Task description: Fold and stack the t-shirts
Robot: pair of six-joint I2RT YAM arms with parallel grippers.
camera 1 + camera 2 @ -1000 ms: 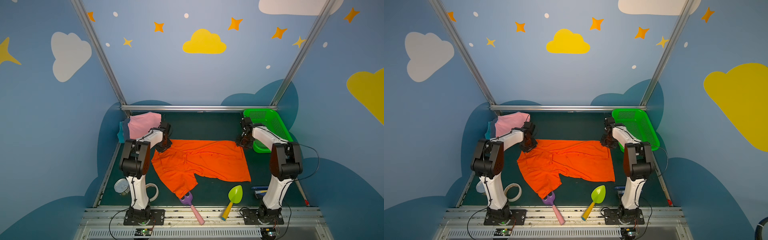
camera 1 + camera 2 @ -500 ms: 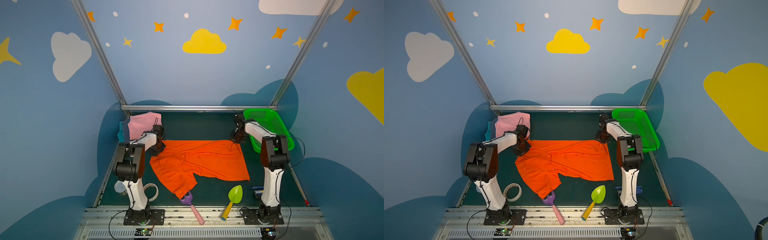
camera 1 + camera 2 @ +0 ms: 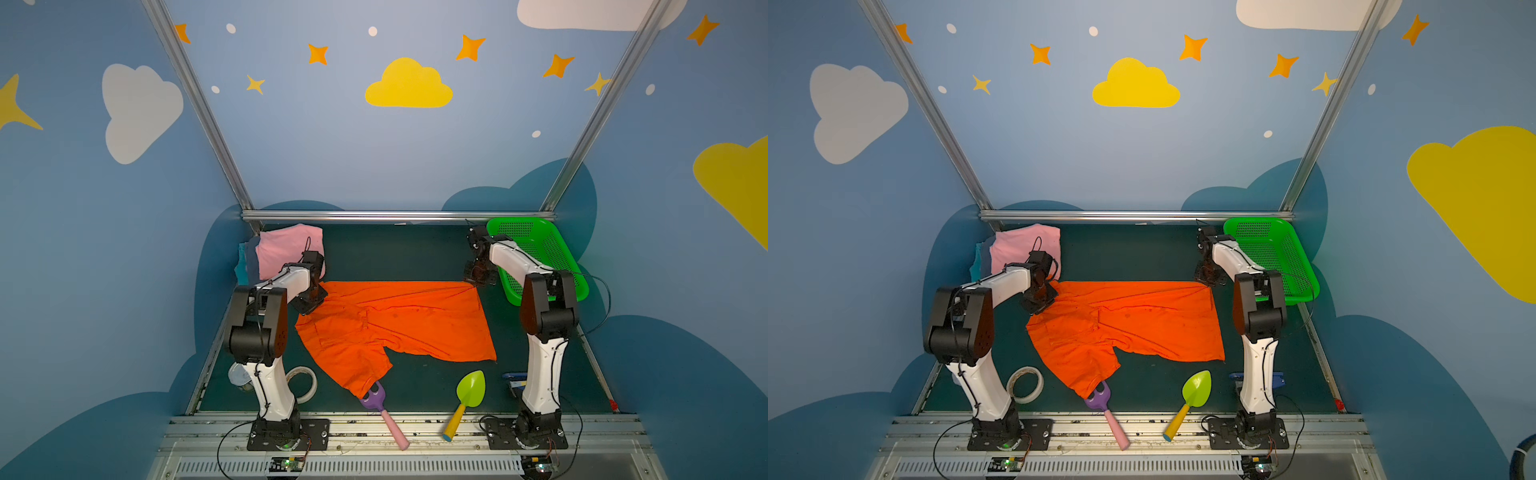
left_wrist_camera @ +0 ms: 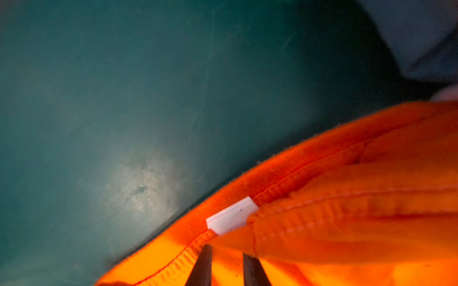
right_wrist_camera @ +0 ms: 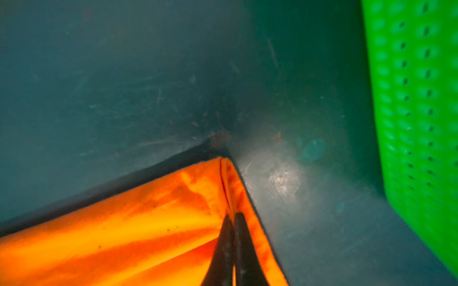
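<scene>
Blue walls are boxing everything in, with a yellow cloud sitting on the back one. Orange stars are floating either side of it, a white cloud is hanging left of it, dark teal counter is lying below.

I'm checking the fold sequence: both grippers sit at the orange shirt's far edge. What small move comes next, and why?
Probably lift both grippers slightly together. The right gripper is shut on a far corner of the orange t-shirt, the left gripper seems to pinch cloth by its collar, and the shirt lies flat, so raising that edge starts the fold.
</scene>
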